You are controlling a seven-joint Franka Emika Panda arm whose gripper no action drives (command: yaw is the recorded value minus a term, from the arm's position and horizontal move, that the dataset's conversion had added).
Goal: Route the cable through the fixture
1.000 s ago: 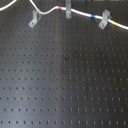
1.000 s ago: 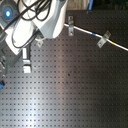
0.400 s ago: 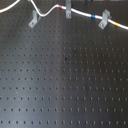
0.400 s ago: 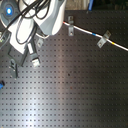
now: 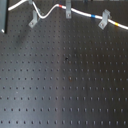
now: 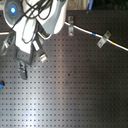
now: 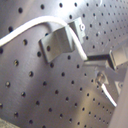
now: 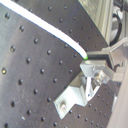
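The white cable (image 5: 80, 12) runs along the far edge through the middle clip (image 5: 67, 10) and the right clip (image 5: 104, 19), then sags toward the left fixture (image 5: 34, 20). In the first wrist view the cable (image 7: 30, 26) arches over the fixture's (image 7: 62, 42) notched top and comes down to my gripper (image 7: 92, 65). In the second wrist view the cable (image 8: 45, 27) ends at the gripper (image 8: 89, 65), to the right of the fixture (image 8: 75, 95). The gripper looks shut on the cable. In the second exterior view the arm (image 6: 30, 30) hides the grip.
The black perforated board (image 5: 65, 85) fills the view. In the second exterior view two clips (image 6: 70, 25) (image 6: 103, 40) carry the cable (image 6: 117, 46) to the second exterior view's right. A dark post (image 5: 2, 17) stands at the first exterior view's left edge.
In the second exterior view the arm has shifted a little up and to the right. The cable's slack by the left fixture sags a little deeper.
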